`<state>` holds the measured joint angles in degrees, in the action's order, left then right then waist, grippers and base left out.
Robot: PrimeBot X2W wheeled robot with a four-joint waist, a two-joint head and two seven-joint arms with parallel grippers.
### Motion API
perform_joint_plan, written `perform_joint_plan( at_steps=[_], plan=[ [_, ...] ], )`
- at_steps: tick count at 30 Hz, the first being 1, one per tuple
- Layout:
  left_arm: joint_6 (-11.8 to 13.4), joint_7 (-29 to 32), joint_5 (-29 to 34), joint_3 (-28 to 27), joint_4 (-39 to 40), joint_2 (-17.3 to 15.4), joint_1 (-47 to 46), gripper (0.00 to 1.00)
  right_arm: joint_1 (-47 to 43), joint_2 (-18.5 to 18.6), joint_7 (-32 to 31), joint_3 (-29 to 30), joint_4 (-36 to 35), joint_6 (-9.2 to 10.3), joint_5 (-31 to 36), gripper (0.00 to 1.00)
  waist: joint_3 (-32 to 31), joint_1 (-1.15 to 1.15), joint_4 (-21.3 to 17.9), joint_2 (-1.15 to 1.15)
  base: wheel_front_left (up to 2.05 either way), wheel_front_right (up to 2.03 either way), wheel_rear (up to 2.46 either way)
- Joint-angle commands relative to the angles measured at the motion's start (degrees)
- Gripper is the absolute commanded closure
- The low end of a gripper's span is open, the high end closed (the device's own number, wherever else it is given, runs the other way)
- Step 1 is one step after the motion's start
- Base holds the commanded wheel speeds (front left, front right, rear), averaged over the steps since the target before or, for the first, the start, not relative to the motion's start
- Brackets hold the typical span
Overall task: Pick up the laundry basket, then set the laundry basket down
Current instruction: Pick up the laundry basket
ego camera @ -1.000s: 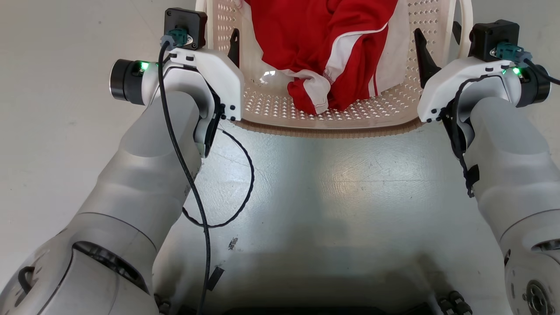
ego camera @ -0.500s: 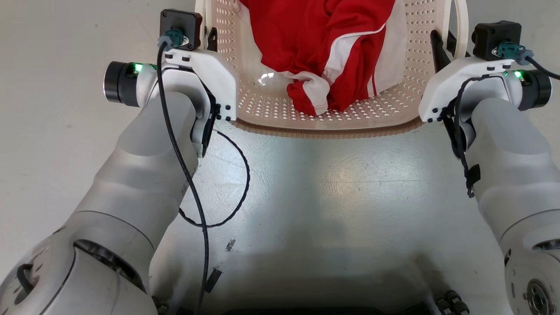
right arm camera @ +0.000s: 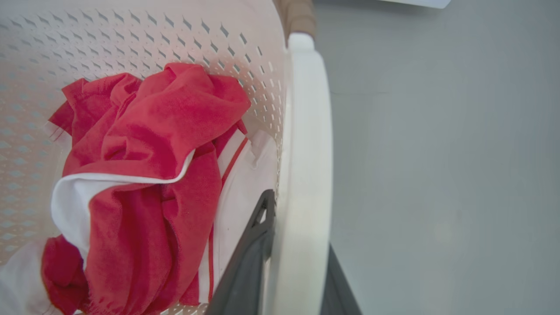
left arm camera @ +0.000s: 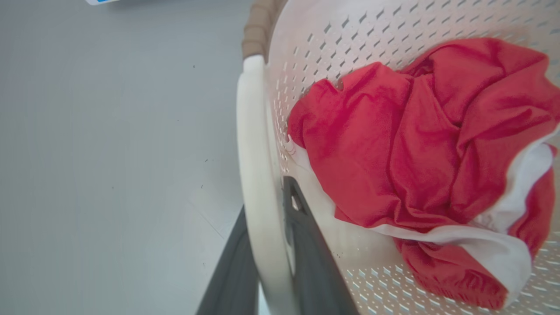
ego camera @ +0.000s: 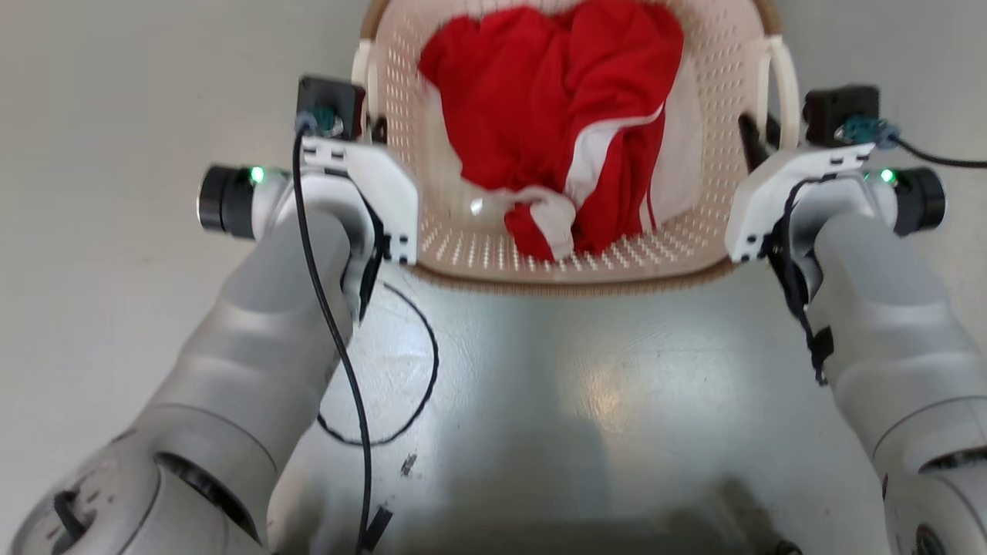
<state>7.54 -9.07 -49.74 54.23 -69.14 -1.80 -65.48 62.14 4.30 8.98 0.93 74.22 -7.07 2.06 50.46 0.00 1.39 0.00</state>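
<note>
At head-view top centre, the laundry basket is clamped by its handles in left gripper and right gripper.

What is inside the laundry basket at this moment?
Crumpled red and white clothing lies inside the laundry basket. Part of the perforated floor shows bare beside it. Anything beneath the cloth is covered, so it cannot be seen.

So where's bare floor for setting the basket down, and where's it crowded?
Bare floor lies beyond the laundry basket's left handle and beyond its right handle. Inside the basket, red clothes crowd it, and the left gripper and right gripper clasp the handles.
</note>
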Motion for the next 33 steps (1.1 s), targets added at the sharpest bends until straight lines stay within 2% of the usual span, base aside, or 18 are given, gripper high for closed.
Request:
perform_joint_plan(
  at_steps=[1,15,21,33],
  plan=[
    [-0.2,-0.3,-0.3,0.1,0.2,-1.1,1.7,1.00,-3.5,-1.4,-0.7,-2.7,-0.4,-0.42,-0.8,1.00,-2.6,0.00,-0.5,0.00,0.00,0.00,0.00],
    [-3.4,2.5,-3.9,2.4,-2.6,-1.1,13.5,1.00,-14.8,-1.4,-9.8,-18.8,-2.1,-0.42,-14.5,1.00,-21.3,0.00,-4.0,0.00,0.00,0.00,0.00],
    [-4.6,5.1,-5.1,3.6,-2.8,-1.1,18.3,1.00,-19.1,-1.4,-13.0,-23.0,-3.1,-0.42,-17.9,1.00,-29.8,0.00,-4.9,0.00,0.00,0.00,0.00],
    [-5.6,8.3,-7.3,5.5,-2.1,-1.1,26.4,1.00,-26.0,-1.4,-17.9,-29.0,-5.0,-0.42,-24.3,1.00,-42.4,0.00,-5.8,0.00,0.00,0.00,0.00]
  ],
)
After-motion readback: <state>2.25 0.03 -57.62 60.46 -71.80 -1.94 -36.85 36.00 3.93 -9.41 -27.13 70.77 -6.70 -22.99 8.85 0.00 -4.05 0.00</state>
